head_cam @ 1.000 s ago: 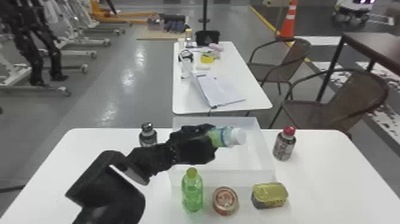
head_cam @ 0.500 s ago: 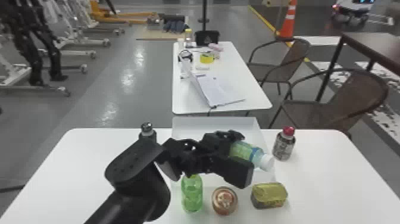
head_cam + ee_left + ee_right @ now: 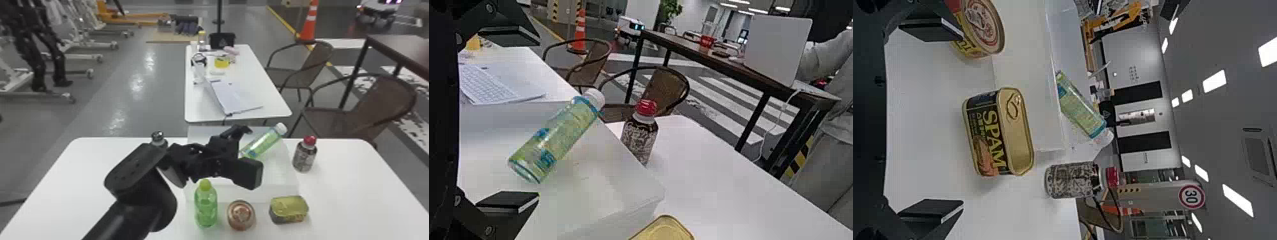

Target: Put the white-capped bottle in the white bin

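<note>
Clock set on the bin, 12 away from robot. Dark-topped bottle (image 3: 158, 138) at 10, green bottle (image 3: 206, 209) at 7. Left gripper (image 3: 252, 152) placed over the white bin (image 3: 268, 191), jaws spread wide, nothing gripped. White-capped bottle (image 3: 263, 143) seen just past those jaws, off toward 2 o'clock, over the bin opening; long axis run from base near 8 to cap near 2, cap end raised. Nearer arm: left. Round can (image 3: 241, 215) at 6, rectangular tin (image 3: 289, 209) at 5, red-capped bottle (image 3: 304, 154) at 3, all on the worktop (image 3: 354, 191). Right gripper (image 3: 963, 121) faced to the tin, jaws also open, empty. Base end masked by a finger in the head view; in the left wrist view the whole base is shown, clear of both pads. Cap shown past the rim line in the right wrist view. Bottle is supported by the bin. Step judged as release; bottle should be left to settle inward before the left jaws are withdrawn, as the cap end could be caught on the rim.
</note>
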### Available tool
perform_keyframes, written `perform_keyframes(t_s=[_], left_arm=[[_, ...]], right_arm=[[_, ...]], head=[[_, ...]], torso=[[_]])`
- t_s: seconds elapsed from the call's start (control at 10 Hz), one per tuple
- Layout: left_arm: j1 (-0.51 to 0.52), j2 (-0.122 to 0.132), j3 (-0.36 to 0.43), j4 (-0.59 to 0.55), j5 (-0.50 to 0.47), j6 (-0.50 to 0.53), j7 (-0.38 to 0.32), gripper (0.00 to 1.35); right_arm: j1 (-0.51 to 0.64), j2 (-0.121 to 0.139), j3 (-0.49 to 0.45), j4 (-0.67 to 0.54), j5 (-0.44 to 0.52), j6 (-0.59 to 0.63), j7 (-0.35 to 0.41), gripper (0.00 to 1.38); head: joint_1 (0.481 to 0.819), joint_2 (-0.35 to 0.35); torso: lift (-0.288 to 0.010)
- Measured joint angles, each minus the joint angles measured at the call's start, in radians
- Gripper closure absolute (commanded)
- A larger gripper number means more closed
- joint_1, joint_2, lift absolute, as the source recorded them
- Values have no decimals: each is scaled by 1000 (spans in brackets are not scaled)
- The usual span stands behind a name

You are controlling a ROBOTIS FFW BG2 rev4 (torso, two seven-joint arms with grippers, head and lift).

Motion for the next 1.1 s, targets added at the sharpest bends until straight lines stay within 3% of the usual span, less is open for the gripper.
perform_keyframes(t_s=[0.3,0.5,0.6,0.8,0.9,1.1], left_arm=[[30,-3,63,-10,24,2,-9,196],[140,-26,236,-85,83,4,-5,203],[231,-53,367,-135,159,-3,22,203],[406,-149,648,-165,390,-56,76,214],[457,-161,745,-166,474,-65,79,214],[536,-164,821,-137,669,-103,113,214]], right_arm=[[0,-1,0,0,-1,0,0,111],[3,-3,0,-1,-3,0,0,111],[7,-4,0,-3,-4,0,0,113],[13,-8,-1,-7,-7,-1,-1,113],[17,-12,-1,-9,-9,-1,-2,113],[17,-17,-2,-11,-10,0,-1,113]], head=[[549,0],[549,0],[549,0],[549,0],[549,0],[549,0]], torso=[[-100],[-100],[-100],[-100],[-100],[-100]])
